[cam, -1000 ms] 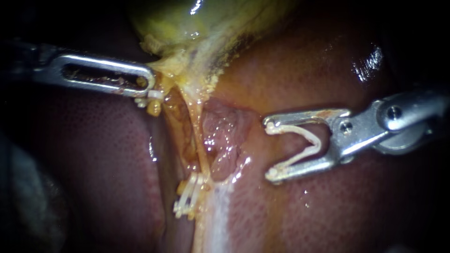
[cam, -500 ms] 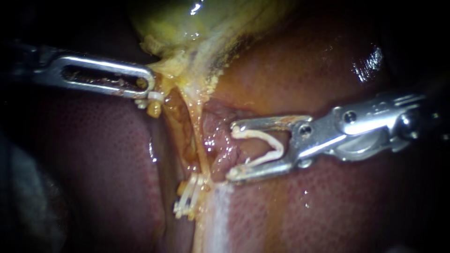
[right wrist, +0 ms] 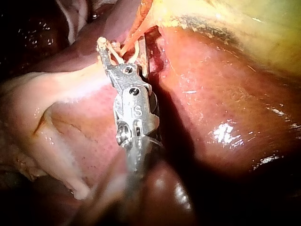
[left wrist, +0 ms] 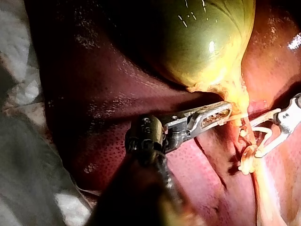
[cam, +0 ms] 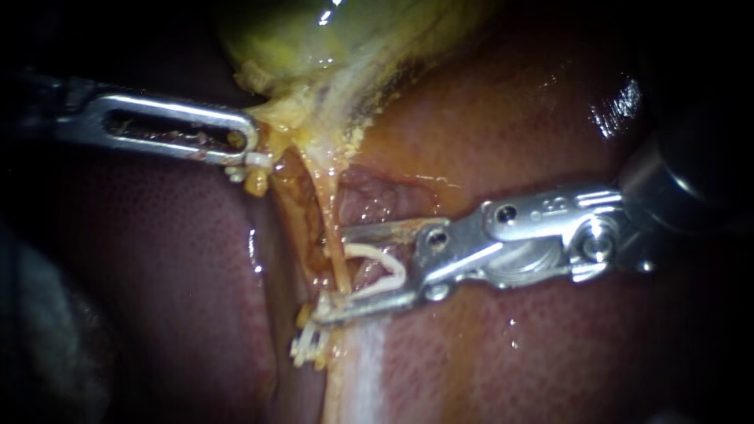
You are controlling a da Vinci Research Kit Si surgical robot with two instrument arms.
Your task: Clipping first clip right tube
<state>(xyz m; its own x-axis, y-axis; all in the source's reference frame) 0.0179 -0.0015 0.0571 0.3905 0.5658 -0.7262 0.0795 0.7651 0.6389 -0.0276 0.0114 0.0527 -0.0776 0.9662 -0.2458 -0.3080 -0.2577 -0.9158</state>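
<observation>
Now, left instrument jaws clamped on gallbladder; right instrument jaws gripping one open clip astride tube.

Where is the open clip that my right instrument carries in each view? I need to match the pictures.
Endoscope view: the open clip is just right of centre, between the right instrument's jaws, at the tube.
Left wrist view: clip beyond the left instrument's tip, across the tube.
Right wrist view: clip between its own instrument's jaws.
Shared landmark: the yellow-green gallbladder.
</observation>
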